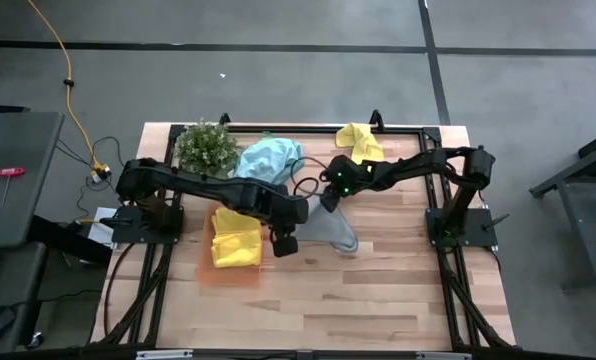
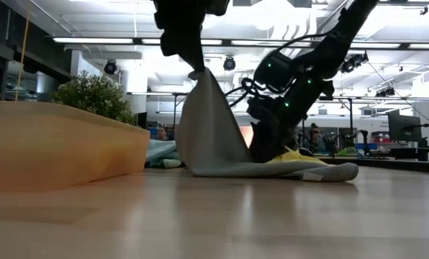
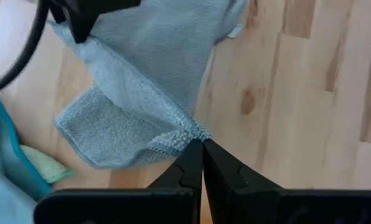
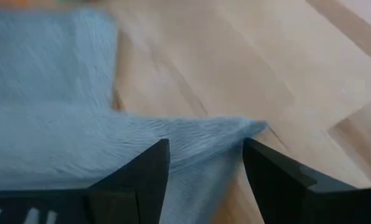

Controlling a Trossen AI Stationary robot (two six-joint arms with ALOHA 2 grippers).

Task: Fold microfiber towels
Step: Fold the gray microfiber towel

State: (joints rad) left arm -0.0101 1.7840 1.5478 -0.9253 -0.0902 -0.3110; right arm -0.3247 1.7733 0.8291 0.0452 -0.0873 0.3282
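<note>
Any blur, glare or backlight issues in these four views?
Right wrist view: soft all over, the grey towel smeared. Low view: ceiling lights blow out, backlighting the arms; the tray is out of focus. Left wrist view: sharp where the left gripper pinches the towel. High view: even, no glare.

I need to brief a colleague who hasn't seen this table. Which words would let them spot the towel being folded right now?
Start at the wooden table and find where the two arms meet near its middle. The grey towel lies there, one corner pinched up by the left tool, the right tool open over another edge. Unlike the yellow towels and the blue-teal towel, it is grey and partly lifted.
</note>
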